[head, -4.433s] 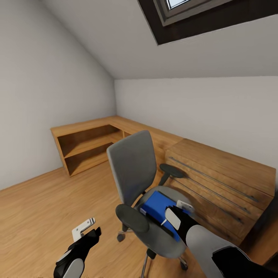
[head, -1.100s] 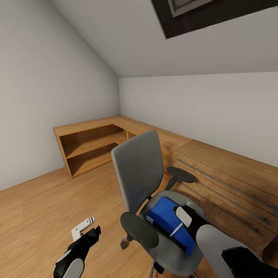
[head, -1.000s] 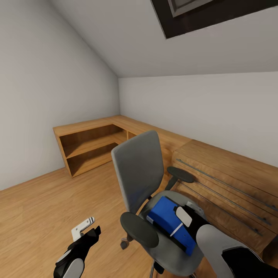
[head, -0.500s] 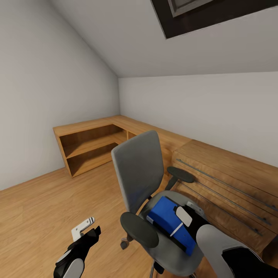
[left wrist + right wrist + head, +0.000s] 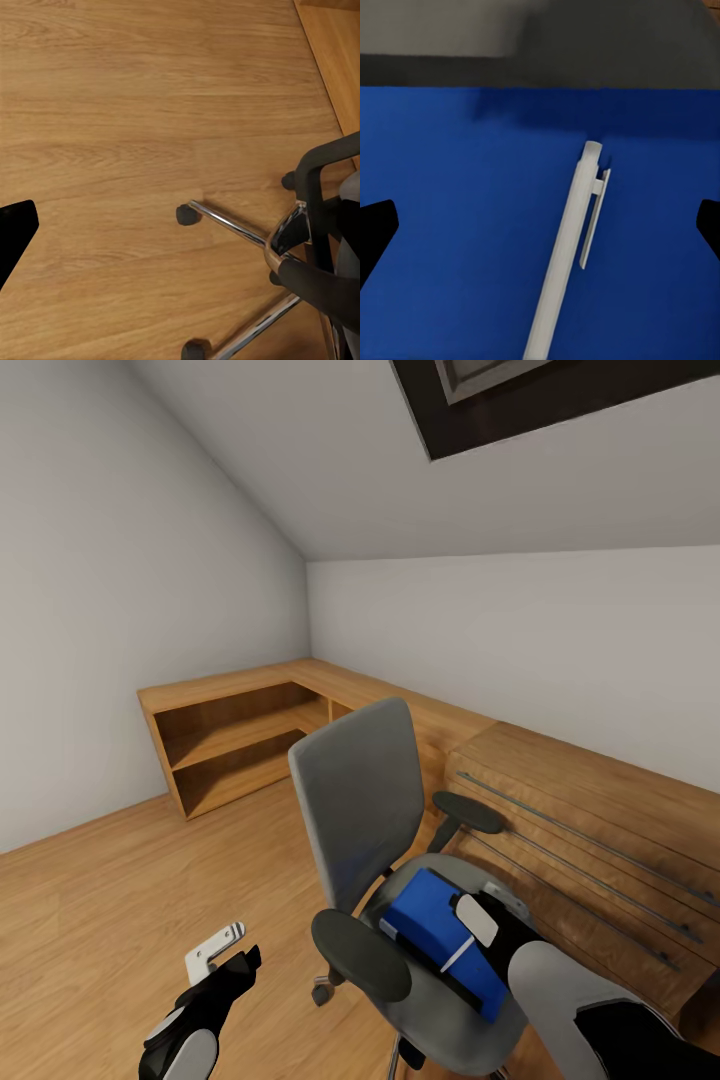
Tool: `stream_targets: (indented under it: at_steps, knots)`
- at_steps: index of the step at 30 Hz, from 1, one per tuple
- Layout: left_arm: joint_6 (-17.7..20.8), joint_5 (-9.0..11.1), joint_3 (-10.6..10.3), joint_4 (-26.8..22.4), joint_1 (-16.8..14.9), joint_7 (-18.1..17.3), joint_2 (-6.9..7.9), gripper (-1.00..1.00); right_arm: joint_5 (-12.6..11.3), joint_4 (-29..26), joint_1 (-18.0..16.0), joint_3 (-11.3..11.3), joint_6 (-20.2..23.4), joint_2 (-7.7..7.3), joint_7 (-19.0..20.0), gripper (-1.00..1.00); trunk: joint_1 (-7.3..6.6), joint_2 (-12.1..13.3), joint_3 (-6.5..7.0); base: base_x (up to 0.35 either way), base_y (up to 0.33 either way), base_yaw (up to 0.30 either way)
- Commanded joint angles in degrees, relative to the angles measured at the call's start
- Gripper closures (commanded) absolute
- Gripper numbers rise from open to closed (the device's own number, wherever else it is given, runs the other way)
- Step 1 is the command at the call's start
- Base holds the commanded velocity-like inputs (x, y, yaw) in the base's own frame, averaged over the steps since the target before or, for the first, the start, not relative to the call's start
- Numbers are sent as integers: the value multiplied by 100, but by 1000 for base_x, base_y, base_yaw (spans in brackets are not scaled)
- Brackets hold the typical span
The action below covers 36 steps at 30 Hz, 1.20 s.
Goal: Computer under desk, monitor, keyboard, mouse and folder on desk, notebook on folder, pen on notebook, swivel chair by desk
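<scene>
The swivel chair stands in the middle of the head view, grey back upright, black armrest toward me. On its seat lies the blue folder with the white pen on top. My right gripper hovers just above the folder, open. In the right wrist view the pen lies on the folder between the two black fingertips. My left gripper hangs open over the floor beside the chair, near the chrome base. Desk, monitor, keyboard, mouse, computer and notebook are out of view.
A wooden cabinet with long metal bar handles stands right behind the chair. A low open wooden shelf unit runs along the far corner. Wooden floor stretches to the left. The sloped ceiling holds a skylight.
Over the last second nothing has moved. Compared with the oldest frame, the whole head view has shifted: the chair and folder now look larger and closer.
</scene>
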Motion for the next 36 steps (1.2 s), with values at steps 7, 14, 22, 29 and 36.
stream_targets:
  at_steps: [7, 14, 22, 29, 36]
  knots:
    - [17, 24, -10, -8, -5, 37, 5, -100, -21, -12, -2, 56, 49, -1, -53, -100, 0, -3, -6, 0, 0, 0]
    - [17, 24, -10, -8, -5, 34, 6, -100, -21, 0, -2, 70, 68, 7, -78, -100, 0, -3, -6, 0, 0, 0]
    - [17, 26, -15, -8, -5, 38, 5, -100, -19, 23, -2, 82, 83, 24, -238, -100, 0, -3, -6, 0, 0, 0]
    - [17, 25, -14, -8, -5, 40, 5, -100, -14, 31, -2, 86, 87, 27, -265, -100, 0, -3, -6, 0, 0, 0]
    - [17, 24, -14, -8, -5, 41, 5, -100, -12, 32, -2, 91, 94, 35, -269, -100, 0, -3, -6, 0, 0, 0]
